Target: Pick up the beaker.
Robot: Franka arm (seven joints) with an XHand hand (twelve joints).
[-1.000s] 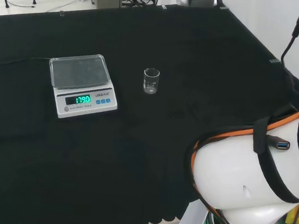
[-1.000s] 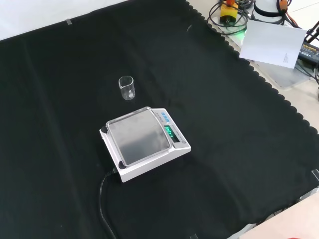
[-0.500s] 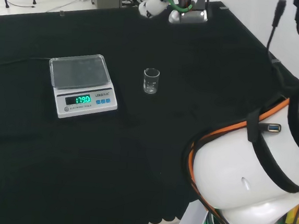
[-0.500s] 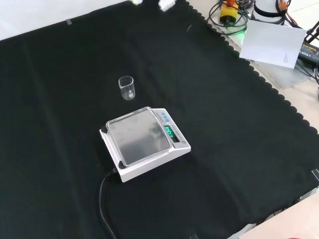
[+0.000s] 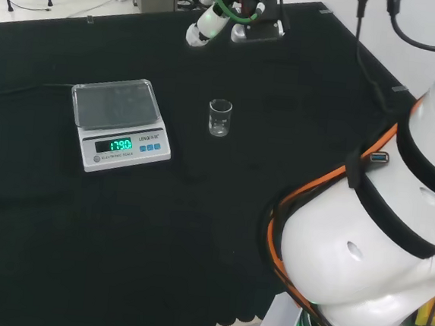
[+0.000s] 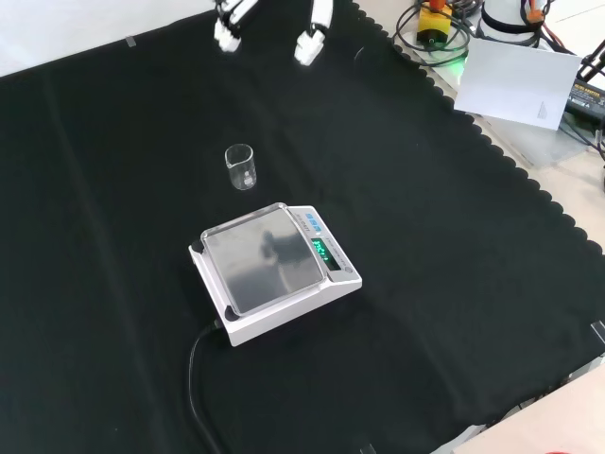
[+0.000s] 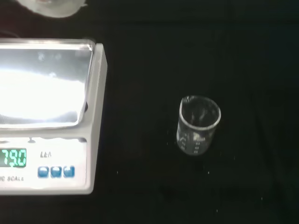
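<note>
While you look over the arm in the head view, the nearest thing is the arm's own big white link [image 5: 361, 259] with its orange and black cables, low at the right. Past it, on the black cloth of the desk [image 5: 196, 230], you have the white digital scale [image 5: 119, 125] at the left, its green display lit and its steel pan bare, with a dark cord running off to the left edge. Just to the right of the scale, apart from it and touching nothing, stands the small clear glass beaker [image 5: 219, 117], upright, with printed marks on its side; from the wrist view you can see the beaker [image 7: 198, 125] looks empty and sits beside the scale [image 7: 46, 116] with a strip of bare cloth between them. Farther off, near the far edge of the desk, you find the robot hand [image 5: 235, 8] above the cloth, well apart from the beaker. In the front view the robot hand [image 6: 269, 24] comes in at the top, its white fingertips [image 6: 308, 47] spread and pointing down, released and holding nothing, with the beaker [image 6: 240, 166] below it and the scale [image 6: 274, 272] nearer the camera.
</note>
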